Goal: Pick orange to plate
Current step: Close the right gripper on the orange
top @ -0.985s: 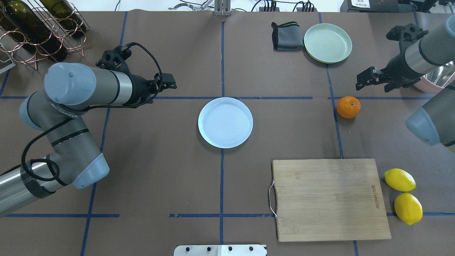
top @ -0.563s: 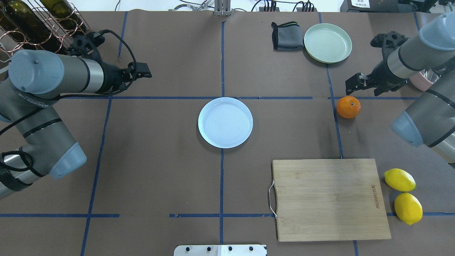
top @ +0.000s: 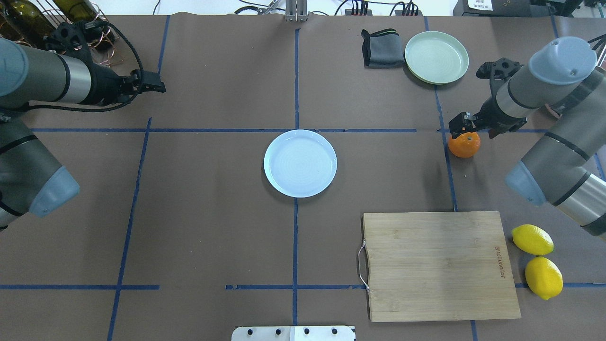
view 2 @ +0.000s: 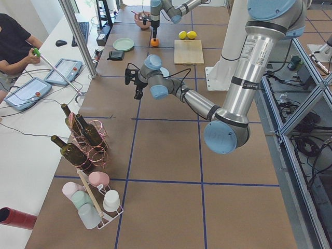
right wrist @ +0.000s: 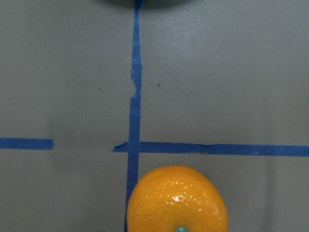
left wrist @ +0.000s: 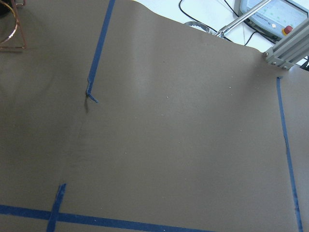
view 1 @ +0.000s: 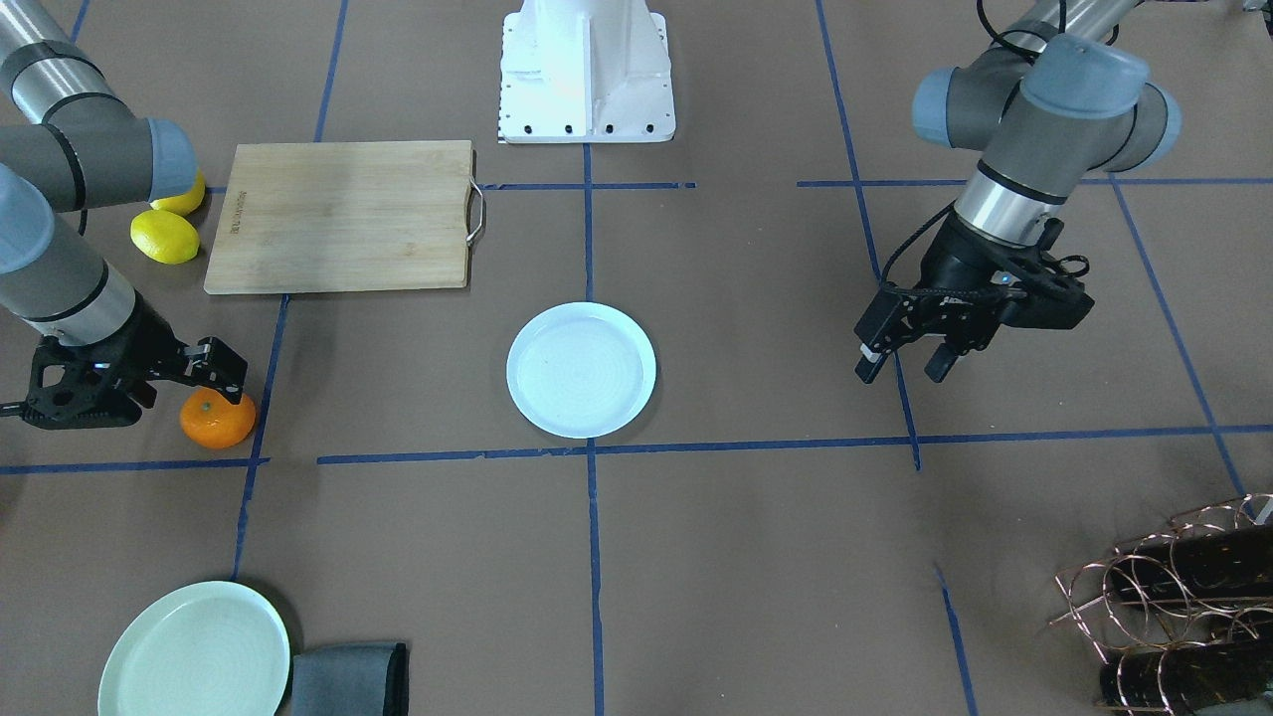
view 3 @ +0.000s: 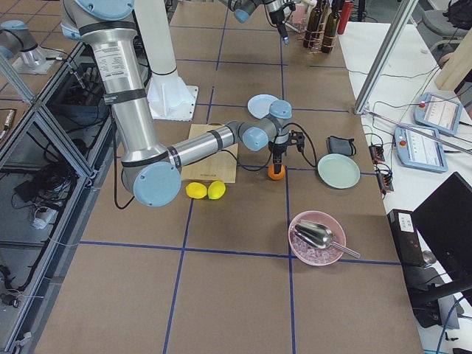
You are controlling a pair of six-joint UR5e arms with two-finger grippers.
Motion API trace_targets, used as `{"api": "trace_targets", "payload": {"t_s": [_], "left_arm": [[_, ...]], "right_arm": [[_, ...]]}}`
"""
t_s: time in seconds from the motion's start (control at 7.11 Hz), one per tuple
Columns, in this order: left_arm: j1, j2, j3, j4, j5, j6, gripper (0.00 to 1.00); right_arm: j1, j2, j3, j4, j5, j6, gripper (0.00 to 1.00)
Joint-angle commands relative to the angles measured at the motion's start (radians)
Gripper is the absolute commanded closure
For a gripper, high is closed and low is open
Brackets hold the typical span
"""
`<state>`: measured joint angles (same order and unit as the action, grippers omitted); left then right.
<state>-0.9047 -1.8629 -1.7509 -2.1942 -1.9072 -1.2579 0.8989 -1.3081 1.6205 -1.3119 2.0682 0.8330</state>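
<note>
The orange (top: 464, 146) rests on the table at the right, beside a blue tape crossing. My right gripper (top: 458, 124) hangs open just above its far edge, with nothing between the fingers. In the front-facing view the gripper (view 1: 221, 376) sits right over the orange (view 1: 217, 420). The right wrist view shows the orange (right wrist: 176, 203) at its bottom edge and no fingers. The pale bluish-white plate (top: 300, 163) lies empty at the table's middle. My left gripper (top: 158, 87), open and empty, hovers far off at the back left.
A mint-green plate (top: 436, 57) and a folded grey cloth (top: 381, 47) lie behind the orange. A wooden cutting board (top: 438, 265) and two lemons (top: 532, 239) sit near the front right. A wire rack of bottles (view 1: 1174, 597) stands by the left arm.
My right gripper has swung left and down until it is over the orange. The left arm has drawn back toward the bottle rack. Orange and plate have not moved.
</note>
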Motion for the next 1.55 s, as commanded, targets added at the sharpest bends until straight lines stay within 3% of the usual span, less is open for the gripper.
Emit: {"api": "trace_targets", "payload": {"t_s": [0.0,0.99,1.13,1.27,1.41], "left_arm": [[-0.006,0.005,0.001,0.001,-0.004,0.006,0.0],[-0.006,0.014,0.001,0.001,-0.003,0.006,0.0],[-0.006,0.014,0.001,-0.001,-0.003,0.006,0.0],[-0.008,0.016,0.001,0.001,-0.004,0.006,0.0],[-0.031,0.017,-0.001,0.007,-0.009,0.052,0.0]], "right_arm": [[-0.018,0.006,-0.03,0.0,-0.025,-0.006,0.0],[-0.015,0.055,-0.097,-0.001,-0.026,-0.006,0.0],[-0.014,0.056,-0.096,0.0,-0.026,-0.005,0.32],[-0.009,0.055,-0.088,0.0,-0.025,-0.011,0.74],[-0.008,0.055,-0.071,0.0,-0.025,-0.009,0.94]]}}
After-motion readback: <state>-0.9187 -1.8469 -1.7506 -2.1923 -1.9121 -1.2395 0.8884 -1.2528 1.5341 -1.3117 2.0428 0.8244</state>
